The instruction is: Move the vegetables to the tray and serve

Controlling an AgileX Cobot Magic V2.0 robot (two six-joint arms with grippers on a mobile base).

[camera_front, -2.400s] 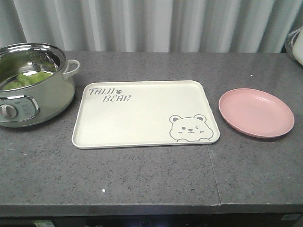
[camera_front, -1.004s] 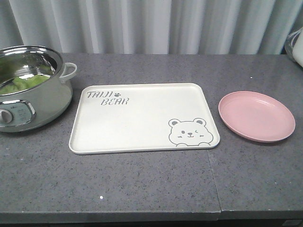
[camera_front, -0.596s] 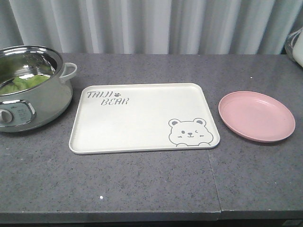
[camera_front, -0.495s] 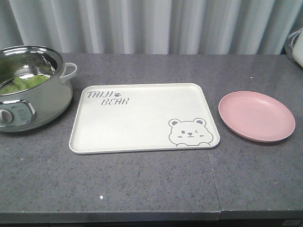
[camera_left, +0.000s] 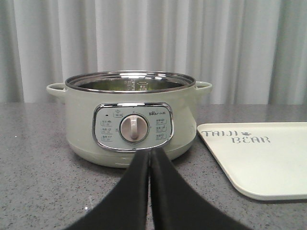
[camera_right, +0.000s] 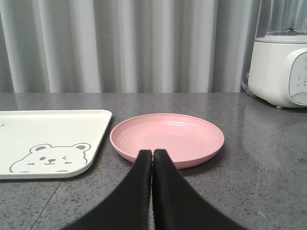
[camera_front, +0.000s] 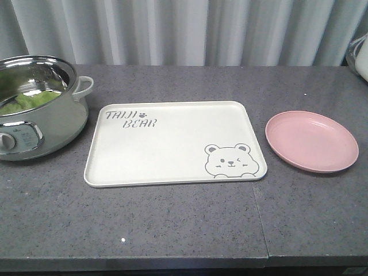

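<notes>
Tray [camera_front: 172,144], cream-white with TAIJI BEAR lettering, lies mid-worktop [camera_front: 172,224]. An electric pot [camera_front: 52,123] stands at the left edge, and a pink plate [camera_front: 310,141] sits near the tray toward the right edge. The vegetables [camera_front: 29,101], green leaves, lie inside the pot. The left gripper [camera_left: 149,155] and right gripper [camera_right: 152,154] both have their fingers pressed together.

Grey speckled counter [camera_front: 172,230] bears electric pot [camera_front: 57,123], cream tray [camera_front: 172,144], pink plate [camera_front: 310,141] side by side

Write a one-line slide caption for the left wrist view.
Shut left gripper faces a lidless electric pot, cream tray at its side.
</notes>
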